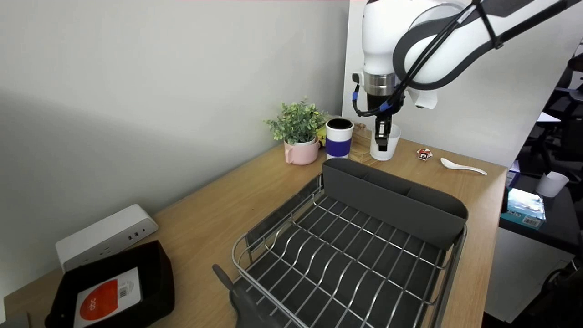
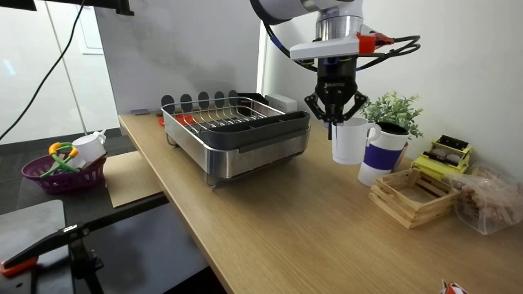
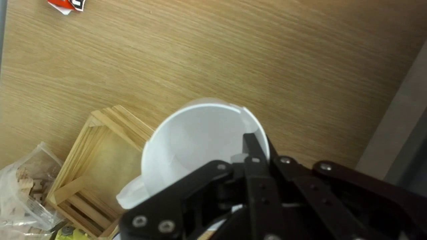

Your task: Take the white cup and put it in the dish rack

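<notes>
White cup (image 2: 348, 143): upright or very nearly, mouth upward, over the wooden counter (image 2: 294, 237) and outside the dish rack (image 2: 257, 161); it looks lifted clear of the surface. Its handle (image 3: 133, 192) points away from the fingers (image 3: 252, 145).

Fingers: closed on the cup's wall at the rim, one inside, one outside.

Carry to the rack: a pinch at one edge could let the cup swing or tip, so slow, smooth travel seems wise. Raise it above the grey cutlery trough (image 1: 391, 200) on the rack's end before crossing, lower it level inside, and part the fingers only once it stands firm.

Arm (image 1: 382, 34): white, coming in from the upper right in an exterior view; the wrist (image 2: 339, 28) hangs straight down, so the fingers point at the counter.

Dish rack: metal-sided with a wire floor, the trough lining the end that faces the cup.

Purple-banded tumbler (image 2: 382, 158): standing just behind the cup's handle in an exterior view, likely the neighbour most easily knocked.
</notes>
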Controlling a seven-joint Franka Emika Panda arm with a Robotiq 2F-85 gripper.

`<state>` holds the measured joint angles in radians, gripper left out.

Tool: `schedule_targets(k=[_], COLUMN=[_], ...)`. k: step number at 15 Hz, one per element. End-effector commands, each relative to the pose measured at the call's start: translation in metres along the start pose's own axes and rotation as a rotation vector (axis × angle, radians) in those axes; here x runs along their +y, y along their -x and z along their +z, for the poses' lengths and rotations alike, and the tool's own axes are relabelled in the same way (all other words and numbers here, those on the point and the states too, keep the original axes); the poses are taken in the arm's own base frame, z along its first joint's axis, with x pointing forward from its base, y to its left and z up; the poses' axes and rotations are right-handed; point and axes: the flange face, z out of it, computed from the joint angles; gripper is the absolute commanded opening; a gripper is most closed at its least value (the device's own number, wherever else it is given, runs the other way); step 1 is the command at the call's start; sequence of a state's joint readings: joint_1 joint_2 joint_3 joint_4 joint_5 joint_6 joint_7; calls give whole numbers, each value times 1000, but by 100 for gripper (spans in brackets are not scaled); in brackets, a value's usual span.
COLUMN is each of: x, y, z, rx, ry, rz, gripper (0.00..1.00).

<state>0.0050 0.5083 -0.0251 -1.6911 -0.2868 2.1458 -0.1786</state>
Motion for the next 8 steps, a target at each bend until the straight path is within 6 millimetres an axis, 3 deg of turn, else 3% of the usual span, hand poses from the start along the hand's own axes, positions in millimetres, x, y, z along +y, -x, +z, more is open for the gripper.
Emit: schedule_targets(k=[1, 8], x=[-19, -64], y=[18, 27], z=[-12, -31], rx=[21, 61], ry=[47, 134], rz=[-5, -40], gripper=[1, 1])
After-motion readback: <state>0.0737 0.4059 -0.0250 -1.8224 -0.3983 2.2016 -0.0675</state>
